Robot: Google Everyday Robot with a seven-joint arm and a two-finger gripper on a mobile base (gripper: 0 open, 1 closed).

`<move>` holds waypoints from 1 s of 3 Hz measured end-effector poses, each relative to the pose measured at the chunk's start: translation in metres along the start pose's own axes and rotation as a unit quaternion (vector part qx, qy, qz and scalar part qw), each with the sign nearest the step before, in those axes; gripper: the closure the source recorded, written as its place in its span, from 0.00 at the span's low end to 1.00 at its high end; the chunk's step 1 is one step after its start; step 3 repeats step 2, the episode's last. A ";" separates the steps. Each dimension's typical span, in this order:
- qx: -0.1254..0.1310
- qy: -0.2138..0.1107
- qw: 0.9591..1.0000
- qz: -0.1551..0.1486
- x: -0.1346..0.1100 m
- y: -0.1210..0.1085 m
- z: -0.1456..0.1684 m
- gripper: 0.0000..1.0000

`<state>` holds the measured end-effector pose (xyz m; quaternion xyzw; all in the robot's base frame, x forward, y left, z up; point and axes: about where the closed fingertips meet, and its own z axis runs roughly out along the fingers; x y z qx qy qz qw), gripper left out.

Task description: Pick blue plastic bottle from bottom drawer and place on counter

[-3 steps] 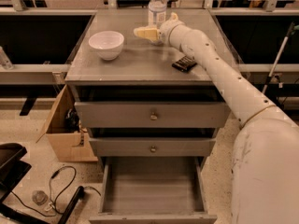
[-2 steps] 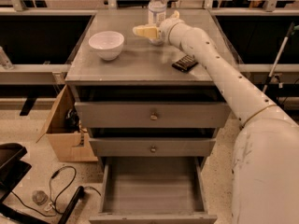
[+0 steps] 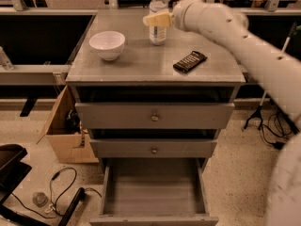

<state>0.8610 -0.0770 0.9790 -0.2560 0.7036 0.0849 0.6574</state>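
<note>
The robot's thick white arm (image 3: 225, 27) reaches in from the right over the dull grey square counter (image 3: 141, 65) that tops the drawer cabinet. Below, the deep grey metal bottom drawer (image 3: 153, 192) is pulled out, its plain inside bare. A brown cardboard box (image 3: 61, 131) sits on the floor left of the cabinet. A white round bowl (image 3: 107, 44) rests on the counter's left side. The small clear blue plastic bottle (image 3: 157, 34) with its white cap stands upright at the counter's back. A flat black rectangular device (image 3: 189, 61) lies right of centre. The tan gripper (image 3: 149, 19) crosses the bottle's front at mid-height; it is open and does not grasp the bottle.
</note>
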 end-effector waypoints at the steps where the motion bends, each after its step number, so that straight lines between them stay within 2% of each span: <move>1: 0.004 0.071 0.997 -0.035 -0.031 0.001 -0.068 0.00; 2: 0.002 0.120 0.988 -0.097 -0.088 0.012 -0.170 0.00; 3: 0.002 0.120 0.988 -0.097 -0.088 0.012 -0.170 0.00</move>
